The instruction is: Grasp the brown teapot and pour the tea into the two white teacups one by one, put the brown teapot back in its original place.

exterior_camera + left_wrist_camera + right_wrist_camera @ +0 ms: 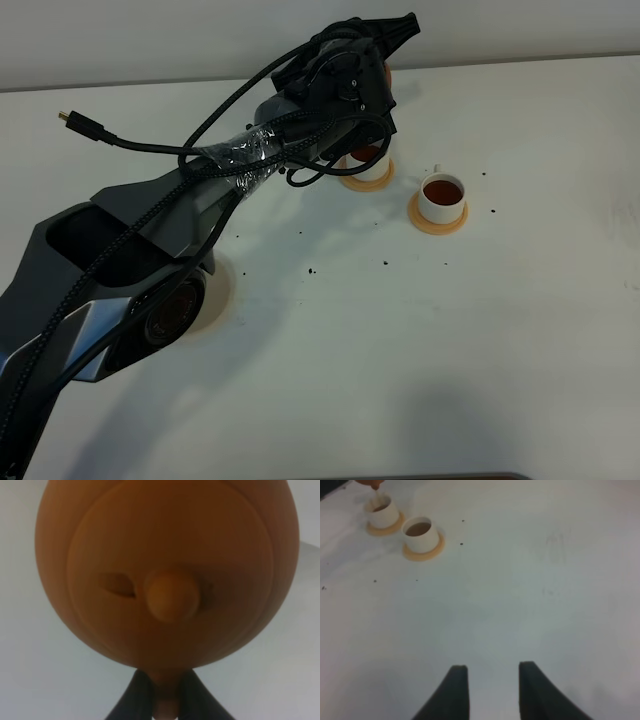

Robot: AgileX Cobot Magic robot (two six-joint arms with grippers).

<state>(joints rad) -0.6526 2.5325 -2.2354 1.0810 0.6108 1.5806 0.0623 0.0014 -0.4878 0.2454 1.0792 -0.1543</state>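
the left hand (165,700) is clamped shut on the handle of the squat orange-brown clay teapot (165,575), held tilted over the farther small white cylindrical cup (384,511). the right hand (492,692) rests open and empty, well apart.

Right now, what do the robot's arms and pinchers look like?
The left arm is dark grey and black with chunky angular shells. Thick black cables run along it, strapped down with shiny clear tape, and one loose plug has a gold tip. The right gripper has two black, tapered fingers.
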